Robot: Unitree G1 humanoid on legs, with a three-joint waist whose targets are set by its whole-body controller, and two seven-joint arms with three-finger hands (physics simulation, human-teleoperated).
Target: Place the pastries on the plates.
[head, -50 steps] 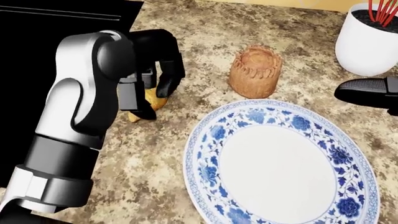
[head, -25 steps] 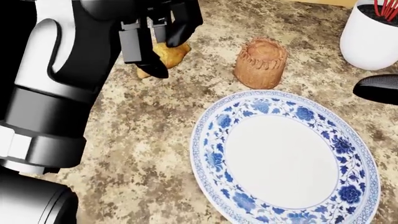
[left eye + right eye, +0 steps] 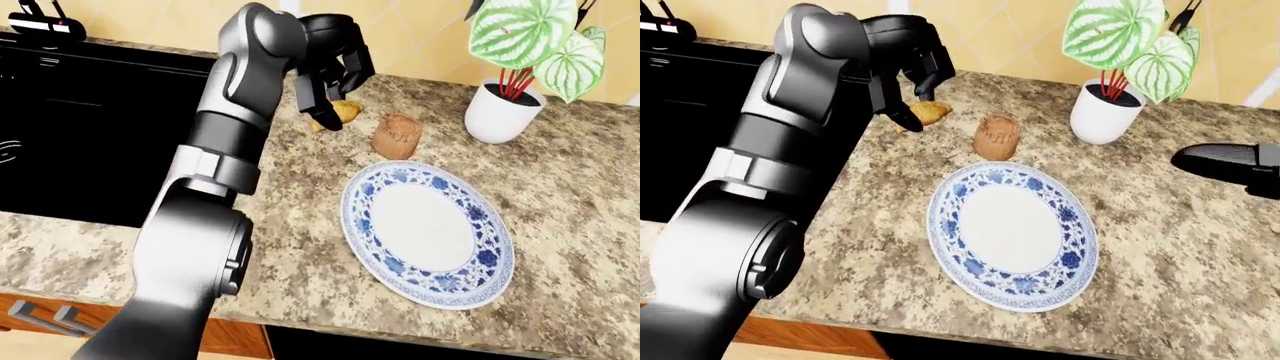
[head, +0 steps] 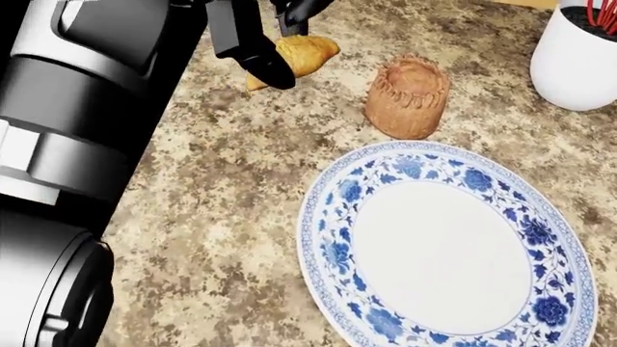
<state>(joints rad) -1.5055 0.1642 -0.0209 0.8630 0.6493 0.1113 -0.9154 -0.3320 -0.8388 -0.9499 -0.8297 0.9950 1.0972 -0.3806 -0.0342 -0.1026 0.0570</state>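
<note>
A golden, croissant-like pastry (image 4: pixel 307 52) is held a little above the speckled counter, with my left hand (image 4: pixel 280 43) shut on it from above; black fingers wrap its left end. To its right, a brown, round, crimped pastry (image 4: pixel 407 97) lies on the counter. Below both sits a white plate with a blue floral rim (image 4: pixel 333 210), nothing on it. My right hand (image 3: pixel 1230 161) shows as a dark shape at the right edge of the right-eye view, hovering over the counter away from everything; its fingers are not clear.
A white pot (image 3: pixel 497 112) with a green-leaved plant stands beyond the plate at the upper right. A black sink (image 3: pixel 80 127) fills the left side. The counter's near edge (image 3: pixel 300 322) runs along the bottom of the left-eye view.
My left hand has lifted the golden pastry off the counter and carried it up and to the right in the head view. My right hand has slid out of the head view.
</note>
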